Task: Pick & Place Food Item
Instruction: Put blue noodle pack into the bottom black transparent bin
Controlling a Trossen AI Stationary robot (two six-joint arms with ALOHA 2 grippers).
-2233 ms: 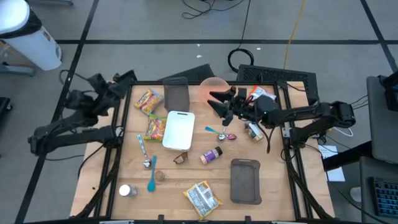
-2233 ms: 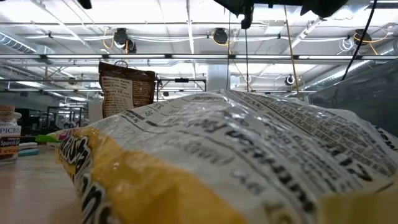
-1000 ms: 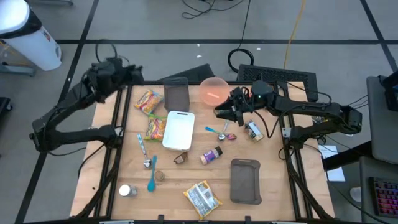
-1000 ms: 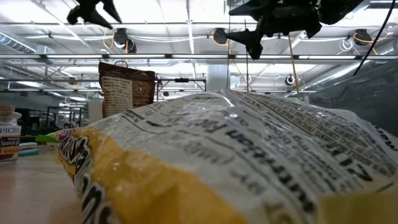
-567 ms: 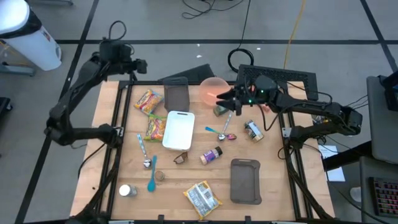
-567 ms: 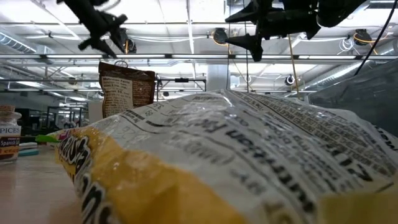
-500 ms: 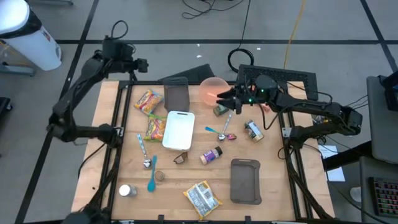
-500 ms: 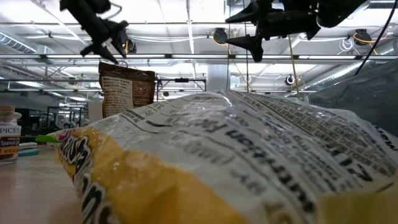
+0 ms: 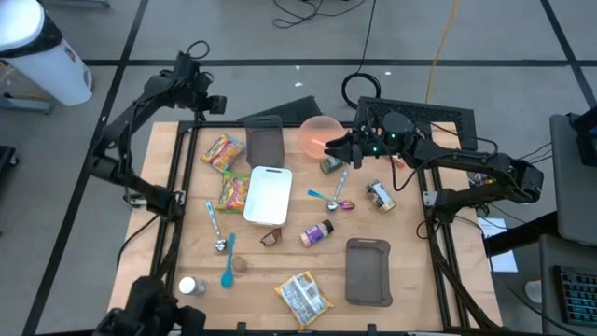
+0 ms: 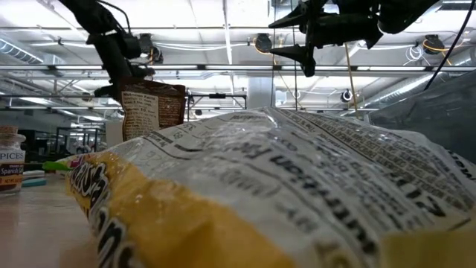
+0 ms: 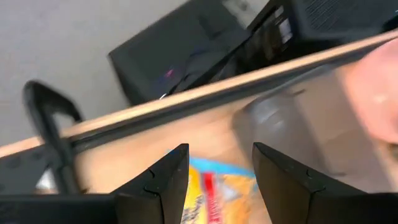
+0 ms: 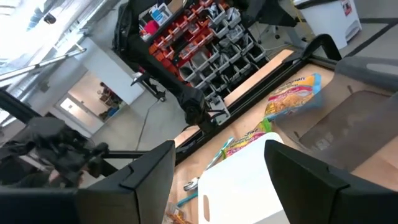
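Two yellow snack packets lie flat near the table's far left. A third food bag lies at the near edge and fills the low view. My left gripper hangs open over the far left corner, tipped downward. The far packet shows between its fingers, below them and untouched. My right gripper is held level and open beside the pink bowl, with nothing between its fingers.
A white cutting board lies mid-table, with a dark tray at the far side and another at the near right. Spoons, a can, a spice jar, a standing brown pouch and a teal spatula are scattered about.
My left gripper has come down and tipped its fingers downward over the table's far left corner. My right gripper has shifted slightly toward the far edge and rolled a little. Both stay open.
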